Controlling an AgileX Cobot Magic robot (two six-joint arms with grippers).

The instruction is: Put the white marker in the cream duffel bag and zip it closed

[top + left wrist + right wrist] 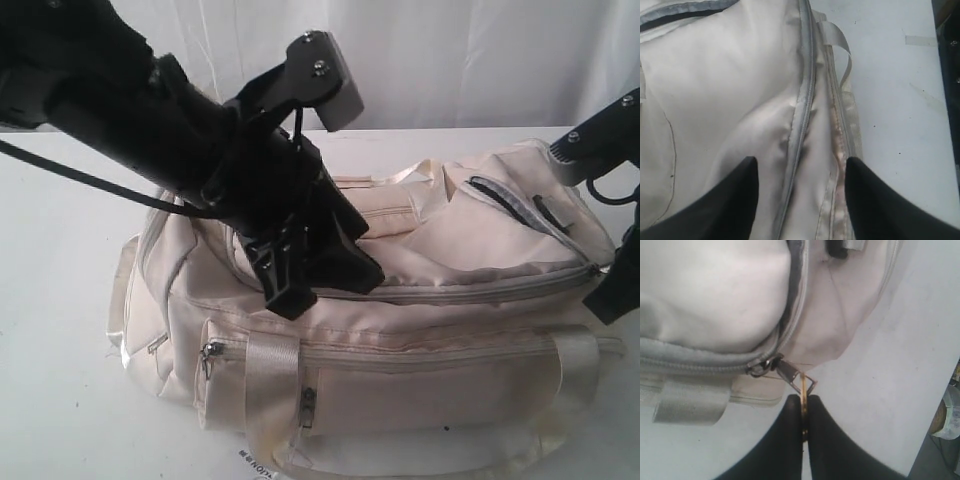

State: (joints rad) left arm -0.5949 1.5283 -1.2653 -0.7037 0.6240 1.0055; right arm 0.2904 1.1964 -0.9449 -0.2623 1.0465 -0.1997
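Observation:
The cream duffel bag (420,330) lies across the white table. Its grey main zipper (807,95) runs open along the top between my left gripper's fingers. My left gripper (315,285) hovers open over the bag's top near its middle, straddling the zipper line without holding anything. At the bag's right end my right gripper (803,402) is shut on the thin brass zipper pull (803,387), which hangs from the slider (765,365) at the zipper's end. The white marker is out of view.
A pale webbing handle (270,385) crosses the front pocket. The white table (60,300) extends left of the bag and beyond its right end (890,365). A white curtain (450,60) hangs behind. A strap loop (837,40) sticks out beside the zipper.

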